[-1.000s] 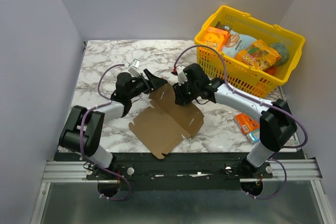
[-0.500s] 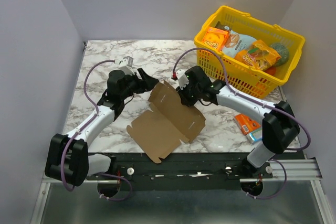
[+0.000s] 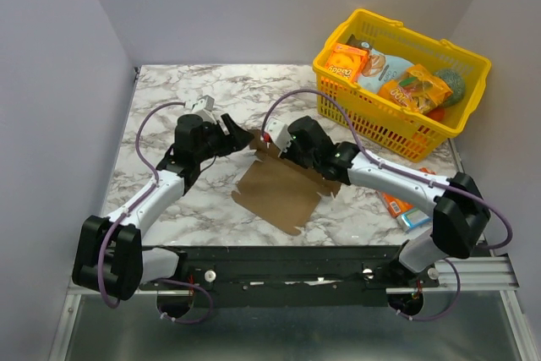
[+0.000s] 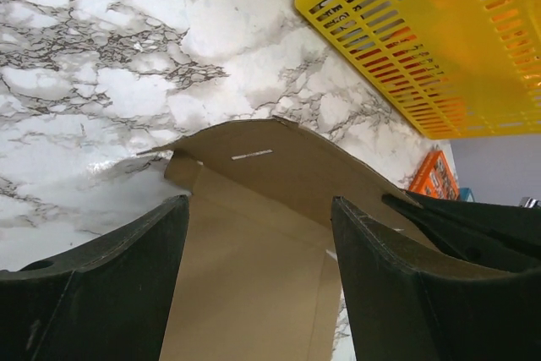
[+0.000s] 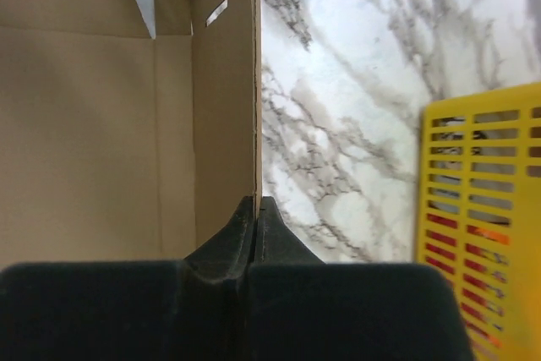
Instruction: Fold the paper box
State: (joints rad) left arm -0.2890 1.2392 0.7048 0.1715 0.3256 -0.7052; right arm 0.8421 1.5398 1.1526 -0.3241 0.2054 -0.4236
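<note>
Paper box (image 3: 283, 188): plain brown, unprinted. Counter (image 3: 169, 99): white marble pattern with grey veining. Basket (image 3: 385, 128), far right: bright yellow. Snack boxes (image 3: 345, 62) in it: orange, printed. Orange box (image 3: 393, 200), near right: orange with a blue end. Left arm (image 3: 156, 192) and right arm (image 3: 389, 175): white shells, black joints, purple cables (image 3: 148, 137). Left hand (image 4: 258, 209) and right hand (image 5: 256, 205): black.

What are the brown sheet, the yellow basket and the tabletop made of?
Brown sheet: likely thin matte cardboard, with creases and cut slots. Yellow basket: glossy moulded plastic, judging by its slotted walls. Tabletop: marble-patterned, slightly shiny; stone or printed laminate, cannot tell.
</note>
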